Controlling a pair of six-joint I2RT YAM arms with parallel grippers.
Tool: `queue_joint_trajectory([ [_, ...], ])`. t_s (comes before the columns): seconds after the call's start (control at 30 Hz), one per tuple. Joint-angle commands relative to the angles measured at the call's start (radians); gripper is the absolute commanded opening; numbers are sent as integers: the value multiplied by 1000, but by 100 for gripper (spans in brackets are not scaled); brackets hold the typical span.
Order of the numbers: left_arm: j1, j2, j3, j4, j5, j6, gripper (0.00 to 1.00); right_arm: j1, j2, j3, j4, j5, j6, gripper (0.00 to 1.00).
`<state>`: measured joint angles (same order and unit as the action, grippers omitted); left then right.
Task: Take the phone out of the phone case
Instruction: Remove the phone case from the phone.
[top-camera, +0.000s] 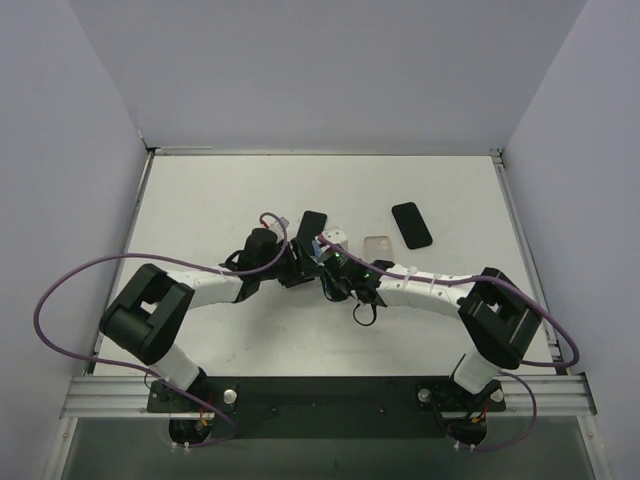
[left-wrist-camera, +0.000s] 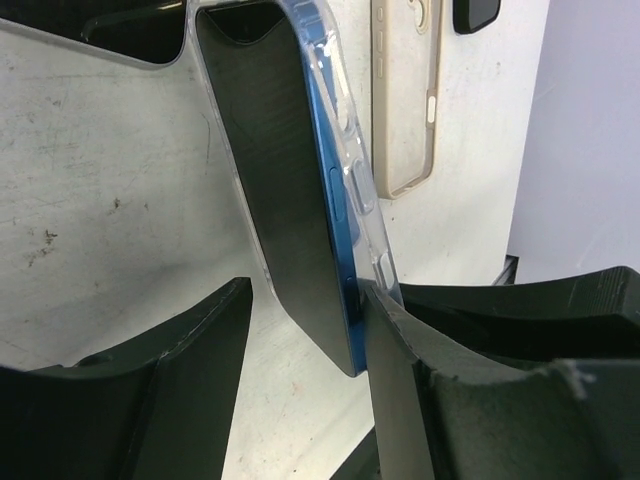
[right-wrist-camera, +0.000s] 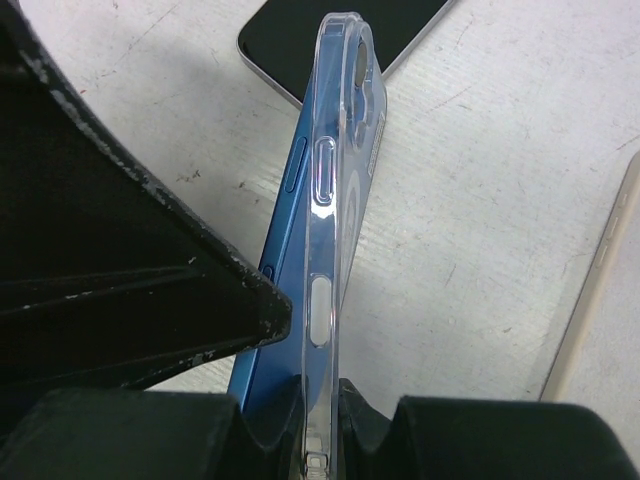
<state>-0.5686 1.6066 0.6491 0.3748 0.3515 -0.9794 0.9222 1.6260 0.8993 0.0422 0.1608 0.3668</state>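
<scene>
A phone (left-wrist-camera: 280, 200) is held on edge mid-table, partly in its case (left-wrist-camera: 355, 180); an empty case (top-camera: 379, 247) is laid to its right.

Light is even and diffuse from overhead; I see only faint, soft shadows under the arms (top-camera: 200, 285) on the white table (top-camera: 200, 200). The top view is sharp. In both wrist views the near fingers (left-wrist-camera: 150, 400) are dark and slightly soft, while the clear case (right-wrist-camera: 340, 150) shows bright glints along its edge.
</scene>
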Motion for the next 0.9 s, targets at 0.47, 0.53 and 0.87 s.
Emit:
queue_joint_trajectory([
  [0.47,-116,81,313,-568,-345,160,42,14,29,-45,27,-141,54,0],
  [0.53,-126,96,323,-593,-354,159,41,12,23,-49,28,-139,55,0],
  [0.87,-154,160,369,-711,-474,137,38,3,14,-54,39,-147,66,0],
])
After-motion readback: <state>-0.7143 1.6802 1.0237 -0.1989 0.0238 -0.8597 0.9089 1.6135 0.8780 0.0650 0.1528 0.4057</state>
